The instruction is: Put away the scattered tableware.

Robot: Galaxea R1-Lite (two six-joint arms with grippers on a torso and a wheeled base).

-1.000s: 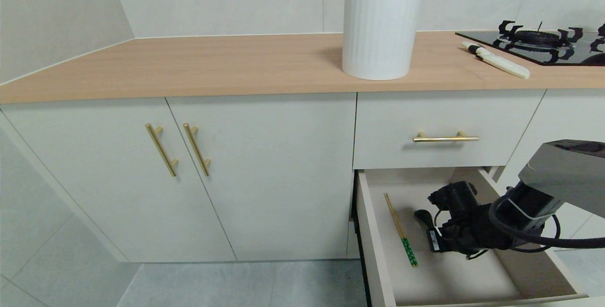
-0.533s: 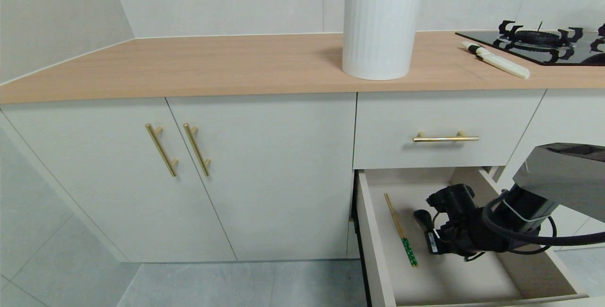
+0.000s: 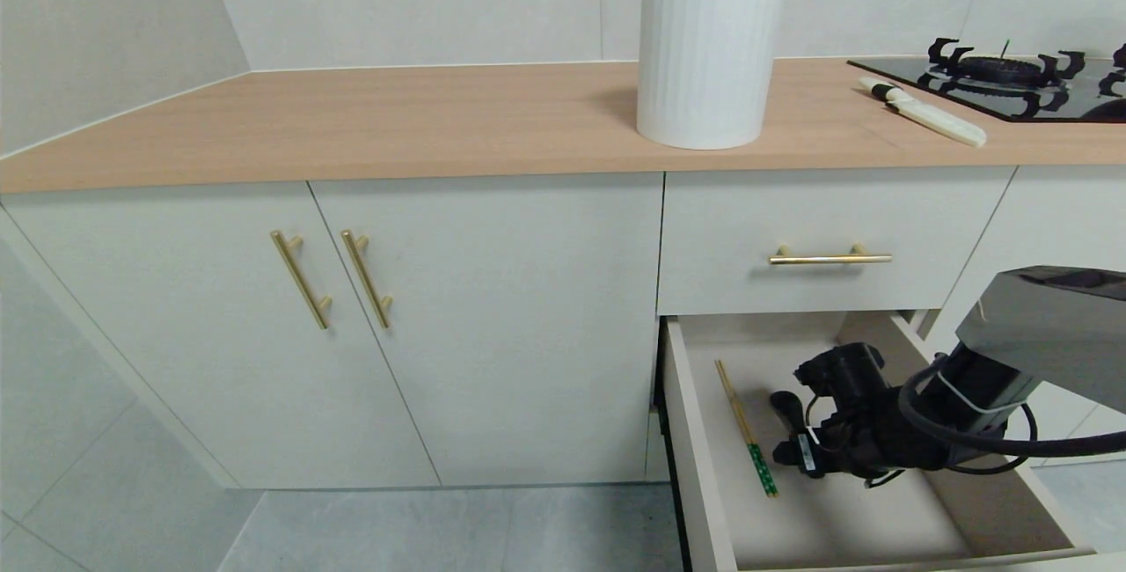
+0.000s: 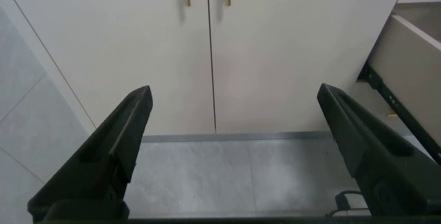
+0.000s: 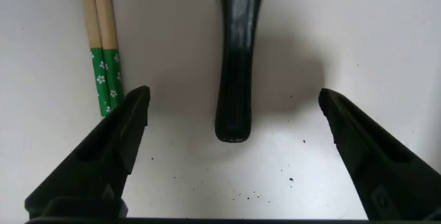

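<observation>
chopsticks (image 3: 746,440) and a black spoon (image 3: 786,409) lie on the floor of the open drawer (image 3: 695,466). left of the drawer stand the cupboard doors (image 4: 289,52); the left gripper (image 4: 234,103) faces them with fingers spread, empty. in the drawer the chopsticks lie by the left wall, with the spoon just beside them, apart. the right gripper (image 5: 233,107) sits at the spoon's handle end, fingers wide on either side, clear of it. a knife (image 3: 924,112) lies on the counter (image 3: 396,123).
</observation>
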